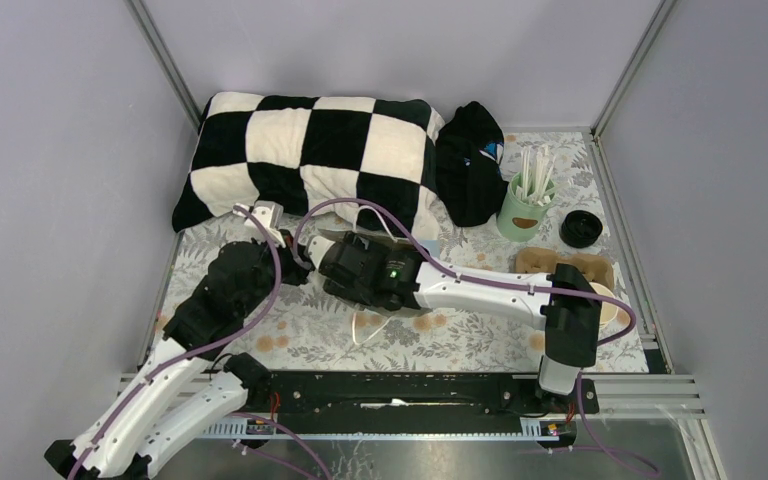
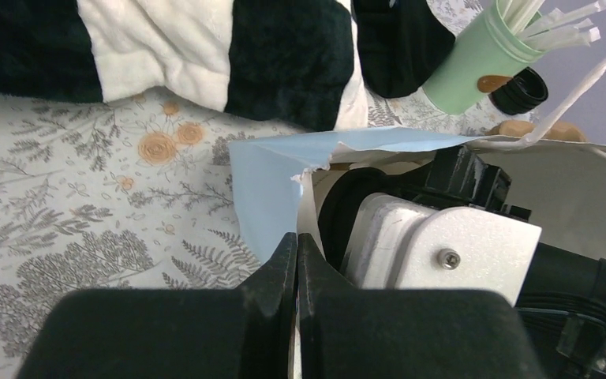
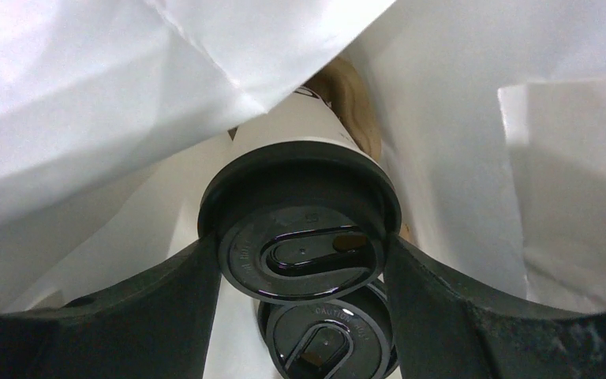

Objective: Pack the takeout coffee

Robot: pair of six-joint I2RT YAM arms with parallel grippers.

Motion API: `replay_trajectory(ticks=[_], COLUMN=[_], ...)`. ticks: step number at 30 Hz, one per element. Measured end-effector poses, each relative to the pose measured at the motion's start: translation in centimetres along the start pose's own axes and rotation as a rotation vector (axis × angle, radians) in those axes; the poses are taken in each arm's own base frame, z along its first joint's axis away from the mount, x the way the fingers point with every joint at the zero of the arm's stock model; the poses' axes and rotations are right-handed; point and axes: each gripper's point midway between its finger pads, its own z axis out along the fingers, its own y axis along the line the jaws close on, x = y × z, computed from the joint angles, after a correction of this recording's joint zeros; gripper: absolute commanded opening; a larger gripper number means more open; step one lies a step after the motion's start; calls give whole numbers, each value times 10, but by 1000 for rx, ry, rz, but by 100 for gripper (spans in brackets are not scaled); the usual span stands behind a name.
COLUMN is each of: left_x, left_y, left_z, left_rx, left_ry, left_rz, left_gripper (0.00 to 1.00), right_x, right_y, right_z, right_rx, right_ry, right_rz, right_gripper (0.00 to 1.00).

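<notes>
In the right wrist view I am inside a white paper bag (image 3: 87, 95). My right gripper (image 3: 300, 246) holds a takeout coffee (image 3: 300, 237), its fingers (image 3: 185, 292) pressed against both sides of the round black lid. The white cup body leans away behind the lid. A second takeout coffee (image 3: 327, 339) sits just below it in the bag. In the left wrist view my left gripper (image 2: 296, 241) is shut on the torn edge of the bag (image 2: 264, 178), holding its mouth up. From above, the right gripper (image 1: 360, 265) reaches left toward the left gripper (image 1: 295, 262).
A checkered pillow (image 1: 310, 150) and black cloth (image 1: 470, 160) lie at the back. At the right stand a mint-green cup of white sticks (image 1: 525, 205), a loose black lid (image 1: 581, 228) and a brown pulp carrier (image 1: 570, 268). A floral cloth (image 1: 300, 335) covers the table.
</notes>
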Motion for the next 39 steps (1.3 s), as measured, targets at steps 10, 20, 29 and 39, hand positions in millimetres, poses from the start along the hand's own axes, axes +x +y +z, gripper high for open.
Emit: replay_trajectory(ticks=[10,20,29,39], left_x=[-8,-4,-7,-2], left_y=[1,4,2,1], left_z=[11,7,3,-8], left_rx=[-12,-12,-8,-8], left_ry=[-9,-23,-22,37], left_rz=[52,42,44,46], left_gripper=[0,0,0,0], right_x=[-1,-2,1,-2], right_y=[-13,-10,-7,4], right_z=[4,2,-11,-11], right_rx=[7,-41,-44,-58], right_ry=[-4,13,59,44], right_rz=[-21,-91,-69,-52], right_gripper=[40,37,36,39])
